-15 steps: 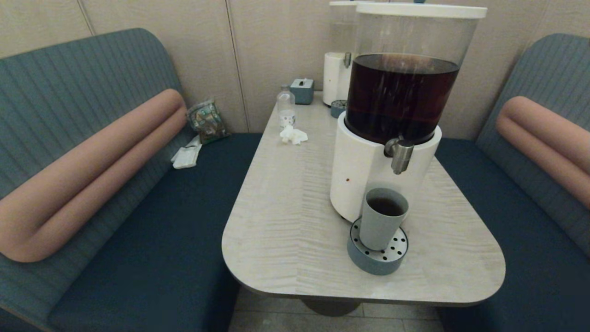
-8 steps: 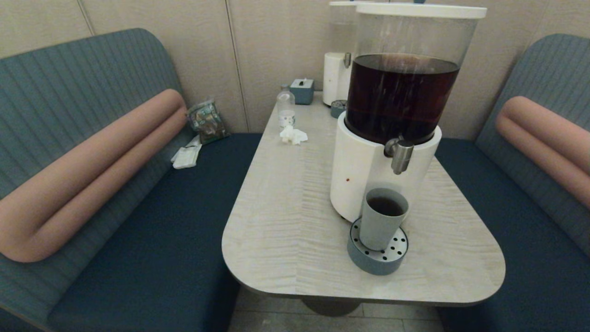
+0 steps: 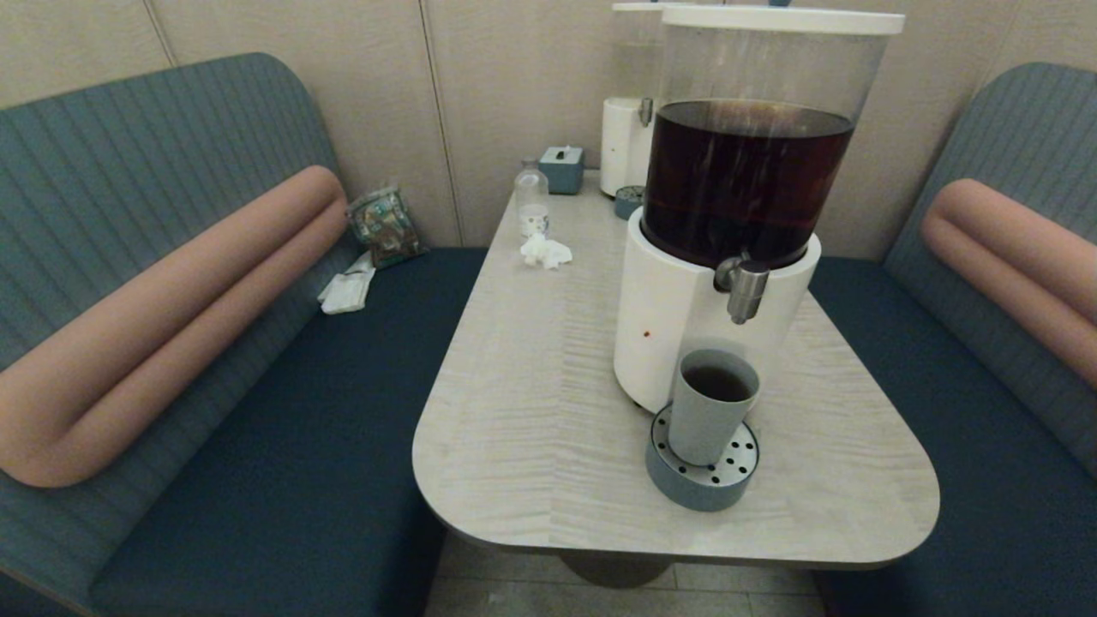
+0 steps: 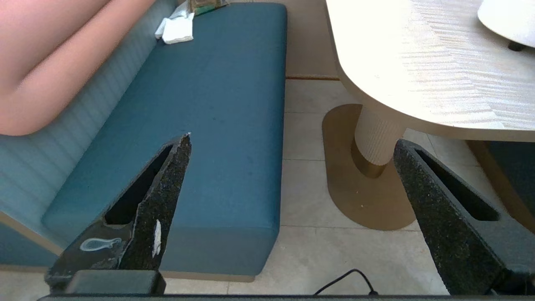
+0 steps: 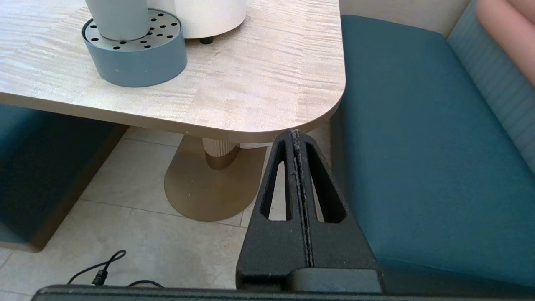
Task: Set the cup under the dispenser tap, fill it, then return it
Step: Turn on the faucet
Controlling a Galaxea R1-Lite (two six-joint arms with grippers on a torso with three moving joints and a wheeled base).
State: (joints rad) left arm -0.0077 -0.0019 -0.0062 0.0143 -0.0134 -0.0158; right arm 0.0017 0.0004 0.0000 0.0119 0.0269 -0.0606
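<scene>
The grey-blue cup (image 3: 711,404) stands upright on the round drip tray (image 3: 701,473), with dark liquid inside, directly below the brushed-metal dispenser tap (image 3: 744,290) of the big dispenser (image 3: 728,197). Only the cup's lower part (image 5: 118,19) shows in the right wrist view. No arm appears in the head view. My left gripper (image 4: 291,142) hangs open below table height, over the floor beside the left bench. My right gripper (image 5: 296,134) is shut on nothing, low by the table's near right corner.
A slimmer white dispenser (image 3: 627,137), a clear bottle (image 3: 531,199), a tissue box (image 3: 561,168) and crumpled tissue (image 3: 545,251) sit at the table's (image 3: 531,411) far end. Benches flank the table. Cables (image 5: 98,271) lie on the floor by the pedestal (image 5: 219,152).
</scene>
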